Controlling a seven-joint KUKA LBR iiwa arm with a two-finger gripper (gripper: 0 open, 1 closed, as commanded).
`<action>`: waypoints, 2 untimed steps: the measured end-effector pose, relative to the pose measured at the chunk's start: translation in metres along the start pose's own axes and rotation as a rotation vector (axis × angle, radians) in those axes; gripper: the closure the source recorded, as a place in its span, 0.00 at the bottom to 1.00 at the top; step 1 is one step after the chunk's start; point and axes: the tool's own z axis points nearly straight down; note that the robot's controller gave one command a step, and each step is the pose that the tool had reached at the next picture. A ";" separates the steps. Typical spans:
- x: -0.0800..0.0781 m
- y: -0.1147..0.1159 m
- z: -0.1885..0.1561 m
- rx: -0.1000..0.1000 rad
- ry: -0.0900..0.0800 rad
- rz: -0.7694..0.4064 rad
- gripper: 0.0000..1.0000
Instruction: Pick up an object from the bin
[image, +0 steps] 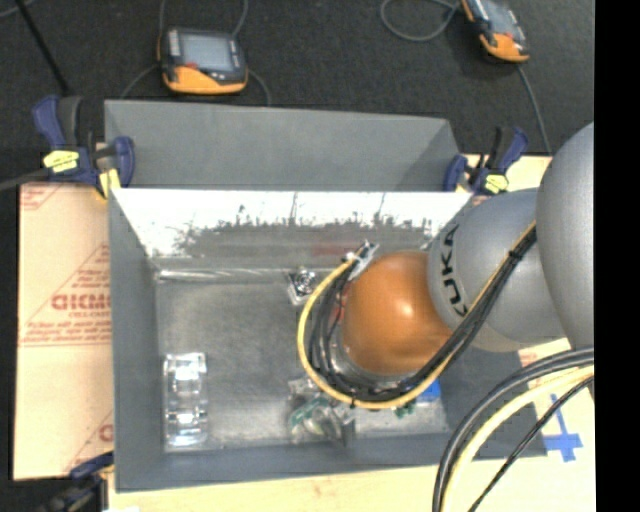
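Camera view, gripper (333, 400) beneath orange cover (392, 312), its opening cannot be told, greenish crumpled thing (316, 420) just beside it, clear plastic piece (186, 398) well apart.

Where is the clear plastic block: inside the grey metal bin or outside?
Inside: the clear plastic block lies on the bin's floor, at lower left.

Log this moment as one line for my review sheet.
arm: orange-covered wrist low at front right of bin | next to it: small greenish clutter | apart: clear plastic piece front left, small metal piece near back wall
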 end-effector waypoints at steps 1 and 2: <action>-0.009 0.014 -0.127 0.004 -0.012 0.005 1.00; -0.041 0.002 -0.148 0.003 -0.007 -0.764 1.00</action>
